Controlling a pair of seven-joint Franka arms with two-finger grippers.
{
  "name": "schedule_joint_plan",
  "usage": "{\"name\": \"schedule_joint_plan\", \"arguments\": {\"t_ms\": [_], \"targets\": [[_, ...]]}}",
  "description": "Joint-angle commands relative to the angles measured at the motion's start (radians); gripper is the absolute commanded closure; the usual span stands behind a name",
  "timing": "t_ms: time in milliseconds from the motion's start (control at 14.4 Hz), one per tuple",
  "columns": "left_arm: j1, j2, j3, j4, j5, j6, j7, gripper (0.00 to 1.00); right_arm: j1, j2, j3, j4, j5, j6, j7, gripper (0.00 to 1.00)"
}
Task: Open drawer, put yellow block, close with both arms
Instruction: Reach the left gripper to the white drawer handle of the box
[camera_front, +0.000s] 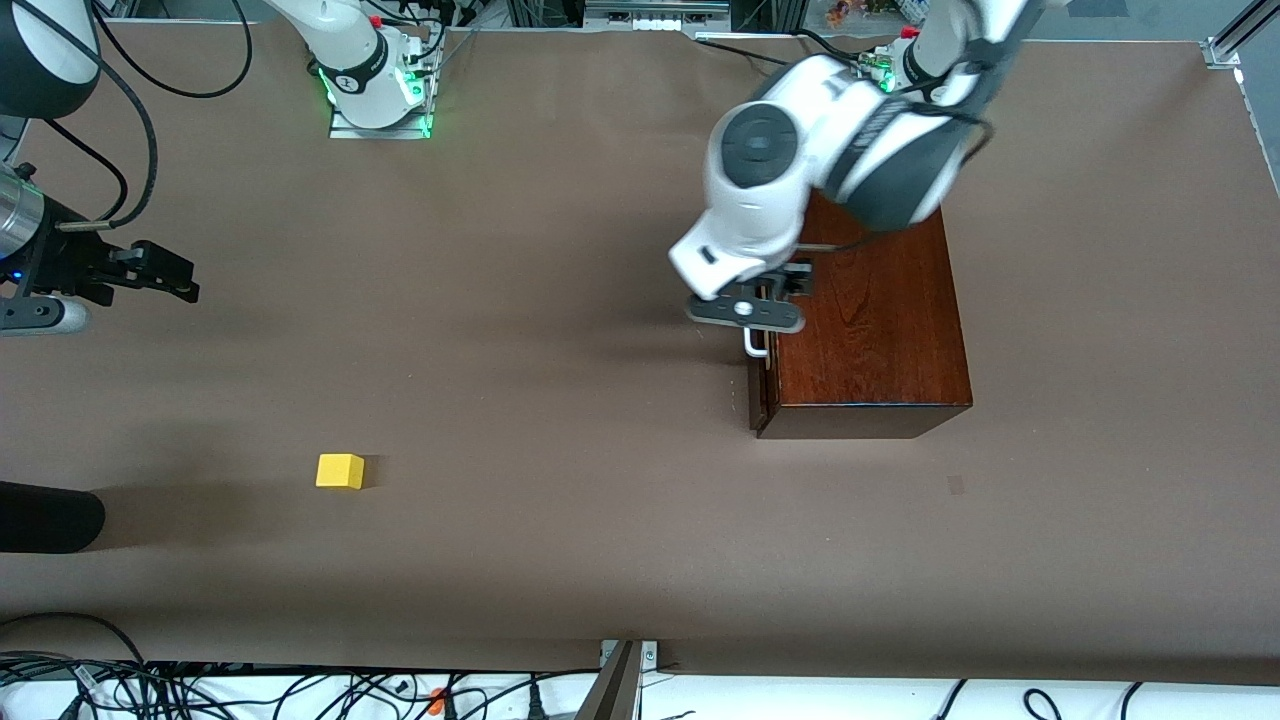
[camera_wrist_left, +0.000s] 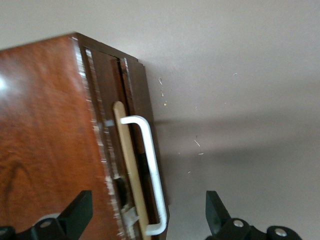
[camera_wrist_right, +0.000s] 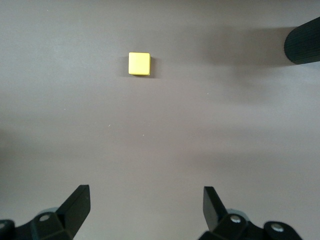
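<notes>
The dark mahogany box (camera_front: 875, 320) stands toward the left arm's end of the table. Its drawer front (camera_wrist_left: 150, 150) sits a crack out, with a thin pale wood strip showing beside it. My left gripper (camera_wrist_left: 147, 212) hovers open over the white handle (camera_wrist_left: 152, 170): one finger (camera_wrist_left: 80, 212) is over the box top, the other (camera_wrist_left: 215, 210) over the table. In the front view the left hand (camera_front: 748, 312) covers most of the handle (camera_front: 755, 347). The yellow block (camera_front: 340, 470) lies on the table. My right gripper (camera_wrist_right: 145, 210) hangs open and empty above the table, short of the block (camera_wrist_right: 139, 64).
A black cylinder (camera_front: 50, 516) pokes in at the table's edge at the right arm's end, near the block; it also shows in the right wrist view (camera_wrist_right: 303, 40). Cables run along the table edge nearest the front camera. Brown tabletop (camera_front: 560, 400) lies between block and box.
</notes>
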Motion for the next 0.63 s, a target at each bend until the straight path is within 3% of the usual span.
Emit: {"name": "schedule_joint_plan", "arguments": {"t_ms": [0,557], "targets": [[-0.08,0.068,0.009,0.037,0.128,-0.01,-0.112,0.0,0.001,-0.009,-0.003,0.003,-0.014,0.001,0.002,0.0],[-0.103,0.135,0.011,-0.004,0.206,-0.01,-0.168,0.0,0.001,-0.01,-0.003,0.003,-0.016,-0.005,0.002,0.0]]}}
